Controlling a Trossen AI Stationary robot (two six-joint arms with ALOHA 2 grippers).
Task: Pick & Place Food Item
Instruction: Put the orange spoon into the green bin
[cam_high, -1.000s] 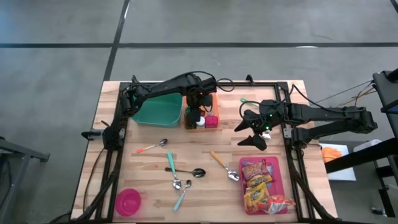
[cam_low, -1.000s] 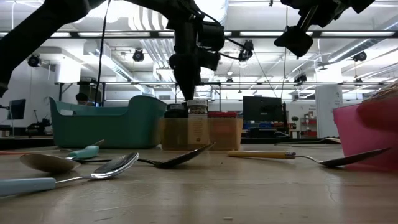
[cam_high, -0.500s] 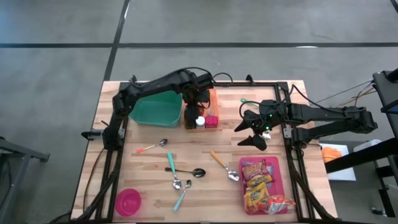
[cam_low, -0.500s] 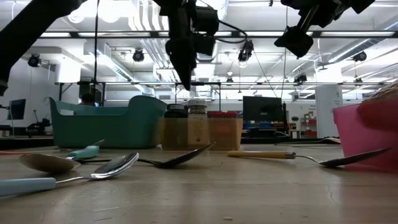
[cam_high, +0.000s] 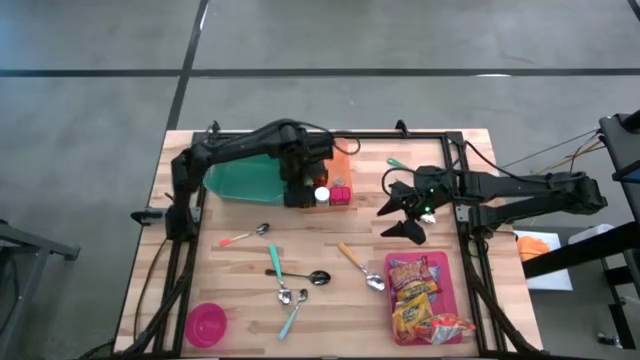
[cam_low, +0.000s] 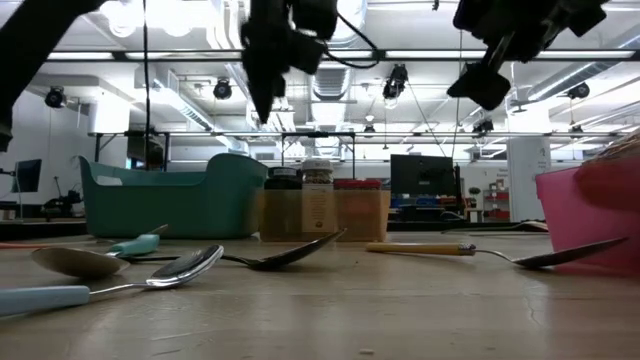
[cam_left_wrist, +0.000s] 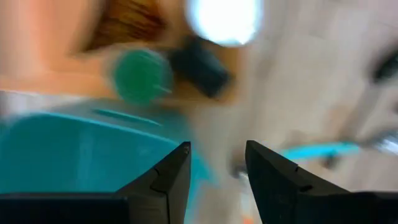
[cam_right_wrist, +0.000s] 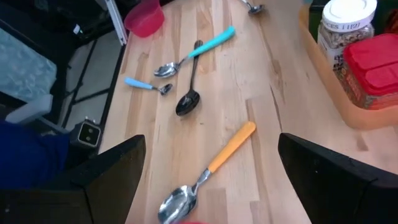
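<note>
An orange tray (cam_high: 338, 165) at the far middle of the table holds a white-lidded jar (cam_high: 322, 195), a red-lidded box (cam_high: 341, 195) and dark-lidded jars (cam_low: 283, 200). Snack packets (cam_high: 415, 295) lie in a pink tray (cam_high: 456, 290) at the near right. My left gripper (cam_high: 296, 190) hangs high, pointing down, over the gap between the teal bin (cam_high: 245, 180) and the orange tray; it is open, with nothing between its fingers (cam_left_wrist: 168, 174). My right gripper (cam_high: 402, 218) hovers wide open above the bare wood right of the orange tray, holding nothing.
Several spoons lie on the middle of the table, among them an orange-handled one (cam_high: 358, 267) and a blue-handled one (cam_high: 292, 315). A pink bowl (cam_high: 206, 322) stands at the near left corner. A black frame (cam_high: 400, 135) runs along the table's far and side edges.
My left gripper has risen from just above the jars in the orange tray and gone toward the table's left edge, rolling a little. It carries nothing, and the jars stay where they were.
</note>
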